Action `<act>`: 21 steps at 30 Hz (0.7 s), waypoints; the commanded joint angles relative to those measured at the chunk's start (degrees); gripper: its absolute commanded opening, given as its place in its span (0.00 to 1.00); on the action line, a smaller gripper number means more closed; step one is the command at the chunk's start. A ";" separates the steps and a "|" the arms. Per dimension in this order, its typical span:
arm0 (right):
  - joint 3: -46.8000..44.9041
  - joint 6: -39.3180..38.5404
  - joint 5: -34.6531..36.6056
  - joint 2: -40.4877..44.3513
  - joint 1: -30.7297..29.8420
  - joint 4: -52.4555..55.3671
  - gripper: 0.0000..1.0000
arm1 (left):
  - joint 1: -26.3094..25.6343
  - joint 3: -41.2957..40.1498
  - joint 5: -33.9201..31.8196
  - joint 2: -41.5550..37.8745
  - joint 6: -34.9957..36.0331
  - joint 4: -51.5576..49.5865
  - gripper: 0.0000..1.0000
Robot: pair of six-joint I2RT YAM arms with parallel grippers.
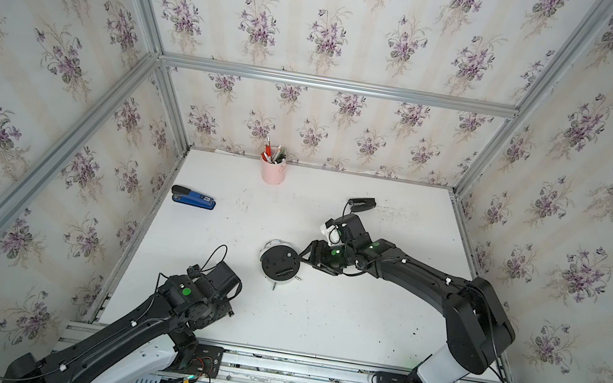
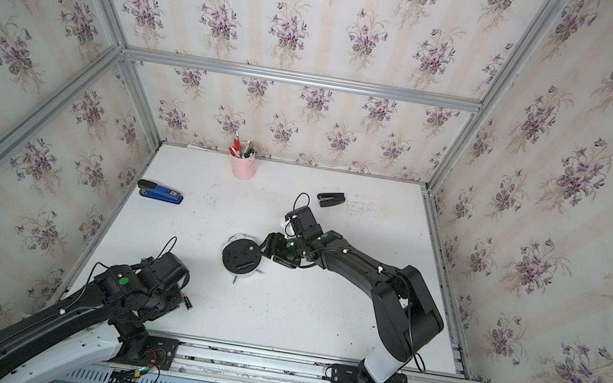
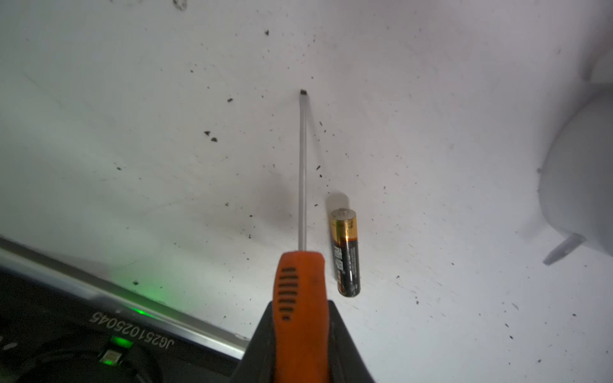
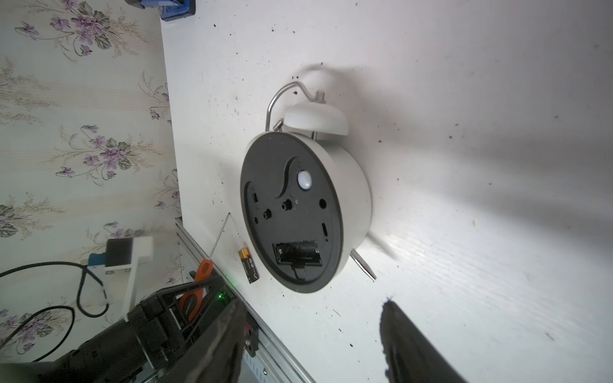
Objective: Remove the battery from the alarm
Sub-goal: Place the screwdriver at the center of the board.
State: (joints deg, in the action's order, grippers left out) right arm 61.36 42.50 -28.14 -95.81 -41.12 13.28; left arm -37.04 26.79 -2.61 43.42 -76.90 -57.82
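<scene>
**Battery out on the desk, alarm face down**

The battery (image 3: 345, 252) lies flat on the white desk (image 1: 360, 315), towards the corner between the left edge and the edge where the arms are mounted. It sits just beside the screwdriver (image 3: 301, 272) and parallel to it, apart from the alarm (image 4: 298, 212). In a top view only its end (image 2: 187, 301) peeks out from under the left wrist.

The left gripper (image 3: 300, 313) is clamped narrowly on the screwdriver's orange handle, and the shaft tip rests on or just above the desk. I cannot tell which. Both top views hide these fingers beneath the arm.

The alarm (image 1: 279, 262) lies near the middle of the desk with its black back up, so its dial is hidden. Its compartment (image 4: 297, 253) stands uncovered, but the inside is dark and hard to read. In the left wrist view the alarm is only a blurred, cut-off white shape.

The right gripper (image 4: 311, 321) stands wide with nothing between its fingers, close to the alarm's rim (image 2: 268, 245). Whether it touches the rim is unclear.

A blue stapler (image 1: 194, 198) lies by the left edge and a pink cup (image 1: 272, 173) of pens by the back edge. Towards the back right corner lies a small black piece (image 1: 362, 204) of a kind I cannot make out.
</scene>
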 commanded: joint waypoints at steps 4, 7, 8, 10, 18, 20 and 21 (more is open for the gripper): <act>0.23 -1.96 0.02 -0.41 0.04 1.03 0.68 | -3.90 -3.43 1.76 0.00 -7.06 -4.87 0.00; 0.10 -1.81 -0.07 -1.00 0.04 0.59 0.68 | -3.89 -2.62 -0.36 -2.11 -7.25 -6.24 0.00; 0.20 -1.72 -0.05 -1.20 -0.01 0.57 0.68 | -3.91 -1.44 -1.89 -2.50 -7.17 -7.33 0.00; 0.21 -1.68 -0.23 -1.40 0.00 0.56 0.68 | -3.91 1.30 -4.53 -2.64 -6.46 -9.84 0.00; 0.26 -2.57 0.26 -2.45 0.25 0.73 0.68 | 2.83 7.96 -8.01 3.82 20.52 14.39 0.00; -0.23 -2.83 0.80 -2.39 0.48 0.72 0.68 | 5.43 10.86 -5.89 9.61 28.03 17.91 0.00; -0.57 -2.99 0.81 -2.28 0.75 0.79 0.68 | 6.07 12.22 -5.48 11.87 31.00 18.51 0.00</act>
State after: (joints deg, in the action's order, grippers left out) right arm 61.23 40.51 -27.92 -98.13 -40.66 13.43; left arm -32.62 36.71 -9.74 51.48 -60.88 -48.49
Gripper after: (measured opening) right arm 0.677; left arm 0.232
